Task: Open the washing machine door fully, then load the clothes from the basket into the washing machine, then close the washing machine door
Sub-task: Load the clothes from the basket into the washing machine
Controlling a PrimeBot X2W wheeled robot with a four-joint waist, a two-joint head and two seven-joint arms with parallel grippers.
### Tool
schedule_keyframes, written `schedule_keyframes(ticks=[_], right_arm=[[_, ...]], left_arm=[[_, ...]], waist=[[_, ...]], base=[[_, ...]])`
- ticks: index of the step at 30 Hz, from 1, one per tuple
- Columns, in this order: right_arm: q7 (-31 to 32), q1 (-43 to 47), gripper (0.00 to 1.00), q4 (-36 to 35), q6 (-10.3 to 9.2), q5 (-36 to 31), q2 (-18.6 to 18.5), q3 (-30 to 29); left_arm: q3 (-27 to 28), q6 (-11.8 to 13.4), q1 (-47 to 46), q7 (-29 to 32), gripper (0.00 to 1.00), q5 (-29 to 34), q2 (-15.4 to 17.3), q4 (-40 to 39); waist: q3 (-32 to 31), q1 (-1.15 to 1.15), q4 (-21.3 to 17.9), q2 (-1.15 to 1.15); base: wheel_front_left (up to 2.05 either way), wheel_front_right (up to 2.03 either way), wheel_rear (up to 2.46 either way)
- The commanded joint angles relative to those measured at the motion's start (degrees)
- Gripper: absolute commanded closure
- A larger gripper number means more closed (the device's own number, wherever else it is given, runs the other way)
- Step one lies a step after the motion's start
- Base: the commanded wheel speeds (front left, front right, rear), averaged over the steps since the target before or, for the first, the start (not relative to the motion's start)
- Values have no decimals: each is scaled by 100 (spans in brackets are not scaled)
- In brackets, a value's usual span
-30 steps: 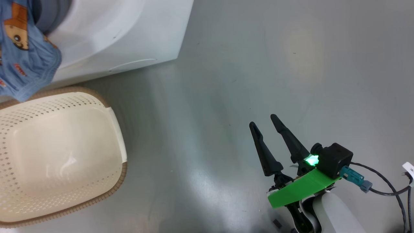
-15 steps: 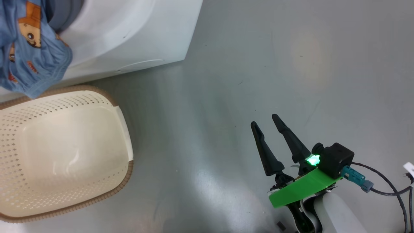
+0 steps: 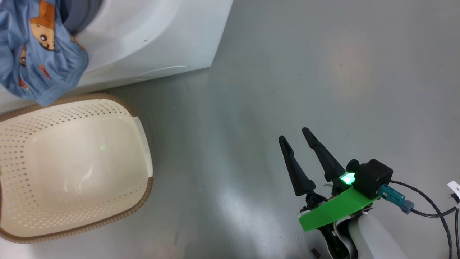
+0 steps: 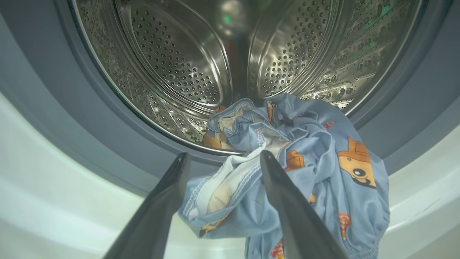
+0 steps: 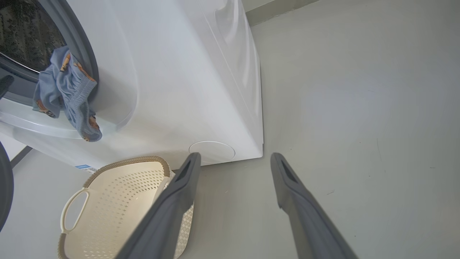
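The washing machine [image 3: 151,39] stands open, and its steel drum [image 4: 172,64] faces my left wrist camera. The light blue clothes [image 4: 323,169] with orange figures hang out over the grey rubber ring [image 4: 54,108], part in the drum and part down the front [image 5: 64,93]. My left gripper [image 4: 222,158] is open just in front of this bundle, with a white-trimmed fold lying between its fingers. The cream basket [image 3: 72,111] on the floor below holds nothing. My right gripper [image 3: 300,135] is open over bare floor, well to the right. A dark curved rim [image 5: 4,187] at the picture's left edge may be the door.
Grey floor [image 3: 323,72] stretches to the right of the machine and the basket [image 5: 129,162]. A round white flap [image 5: 212,151] sits low on the machine's front. A black cable [image 3: 431,212] trails from my right wrist.
The head camera has turned, so the machine, the clothes and the basket sit further right in its picture. My right gripper keeps its place and stays open.
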Motion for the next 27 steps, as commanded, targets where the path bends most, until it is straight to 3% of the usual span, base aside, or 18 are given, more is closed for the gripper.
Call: schedule_keyframes(ticks=[1, 27], right_arm=[[-69, 5, 0, -93, 9, -75, 16, 104], [-69, -31, 0, -53, 9, -106, 16, 132]], left_arm=[[214, -9, 171, -12, 0, 97, 185, -171], [298, -9, 1433, -12, 0, 363, -384, -116]], waist=[[-5, 0, 7, 0], [-35, 0, 51, 0]], base=[[0, 0, 0], [0, 0, 0]])
